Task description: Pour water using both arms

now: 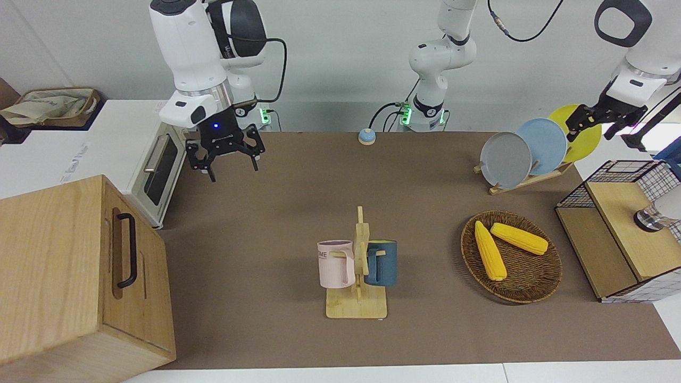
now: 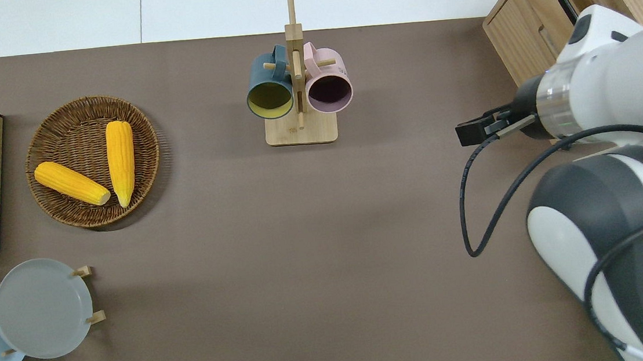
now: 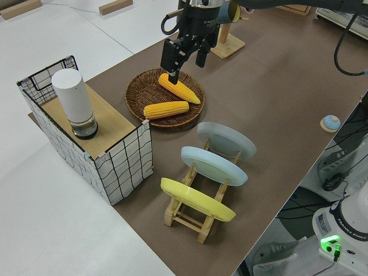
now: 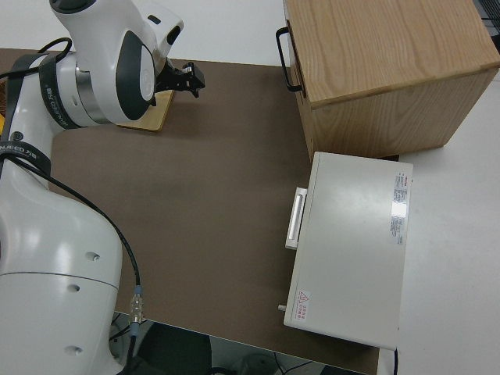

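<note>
Above the table's [image 1: 298, 186] right-arm end, the right gripper [image 1: 226, 154] hangs spread wide, empty; the left gripper [image 1: 588, 121] likewise holds nothing.

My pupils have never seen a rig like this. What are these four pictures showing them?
Two white robot arms stand at one brown table. The pictures show it from across the table, from straight above, and from beside each arm. On the table, a pink mug and a blue mug hang on a wooden rack. There are also two corn cobs in a basket, three plates, a small oven and a wooden cabinet. The left claw and right claw are raised, open and hold nothing.
</note>
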